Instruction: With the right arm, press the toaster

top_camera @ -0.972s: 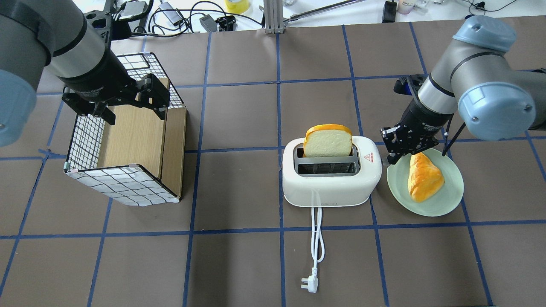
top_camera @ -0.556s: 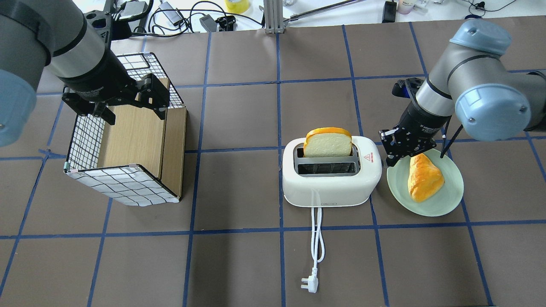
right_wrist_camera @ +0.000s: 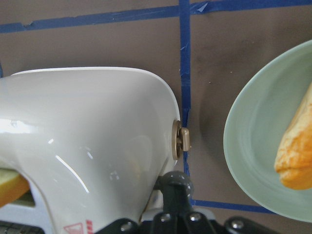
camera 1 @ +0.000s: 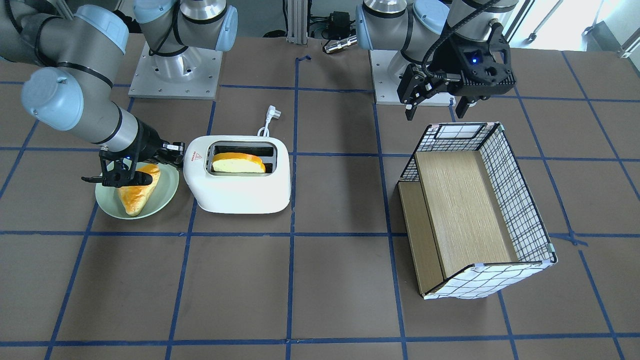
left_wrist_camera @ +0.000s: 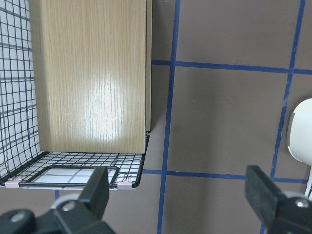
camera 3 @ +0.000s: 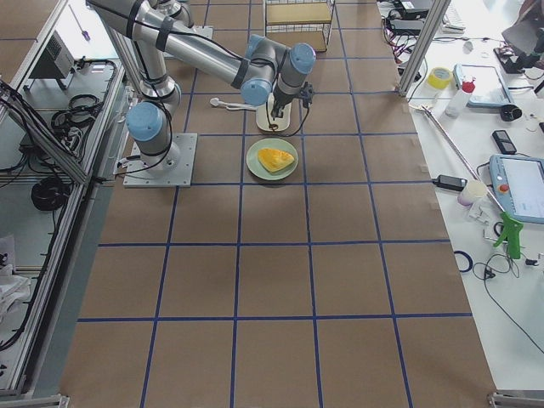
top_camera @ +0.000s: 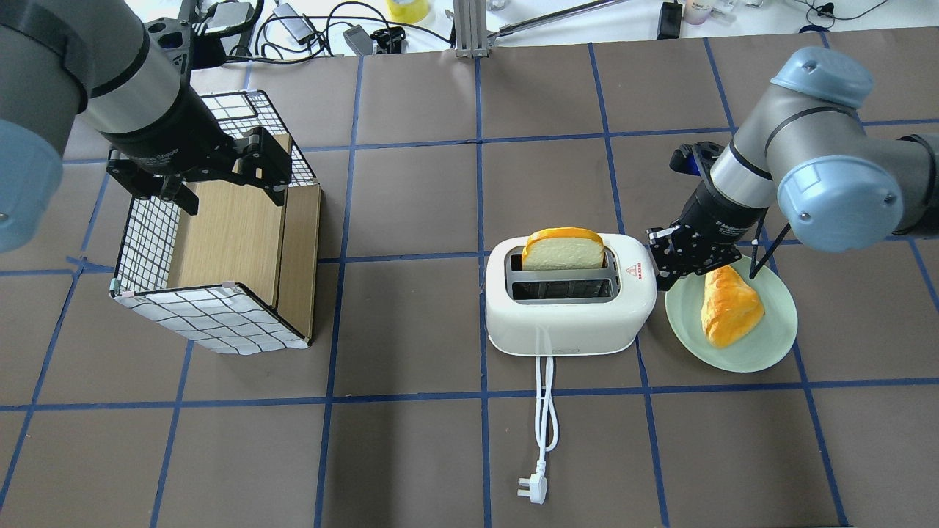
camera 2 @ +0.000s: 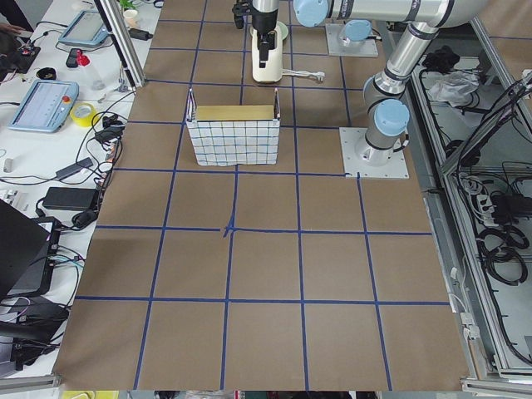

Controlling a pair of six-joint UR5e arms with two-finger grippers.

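pressing on the brass-coloured lever knob (right_wrist_camera: 174, 184) of the toaster (top_camera: 568, 315), which stands just beside the green plate (top_camera: 770, 345), the right gripper (top_camera: 664, 275), fingers pinched together, sits closer than a second ago and the bread slice (top_camera: 563, 253) rides lower, so the press looks underway.

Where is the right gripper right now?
In the overhead view the right gripper is at the toaster's right end, between it and the pastry on the green plate.
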